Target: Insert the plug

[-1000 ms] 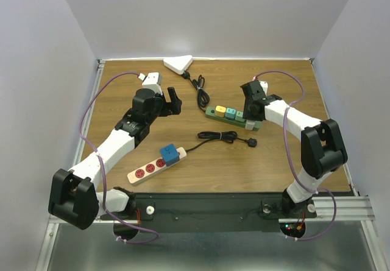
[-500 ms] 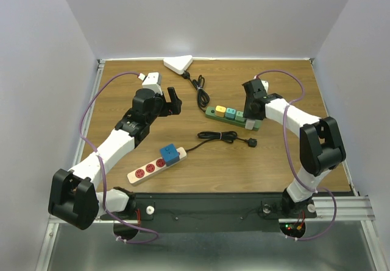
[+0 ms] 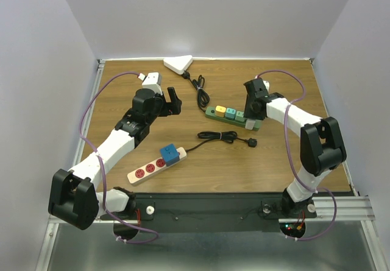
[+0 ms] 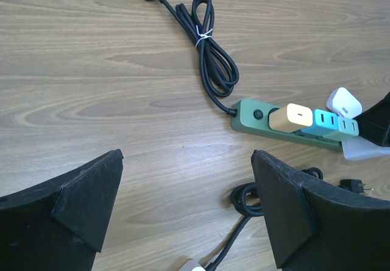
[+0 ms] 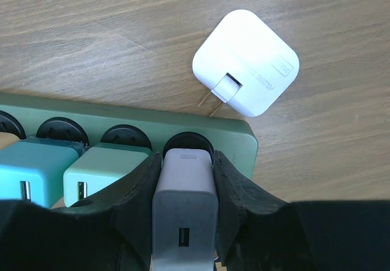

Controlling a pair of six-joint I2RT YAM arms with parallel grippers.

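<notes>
Barely shifted, my right arm (image 3: 286, 116) has nudged along the green strip (image 5: 128, 128) at the overhead frame's right. The right fingers (image 5: 239, 198) clamp the grey plug (image 5: 184, 201) at the end socket (image 5: 187, 142), apparently seated, so I judge letting go remains. The left fingers (image 4: 82, 201) hang wide open.
</notes>
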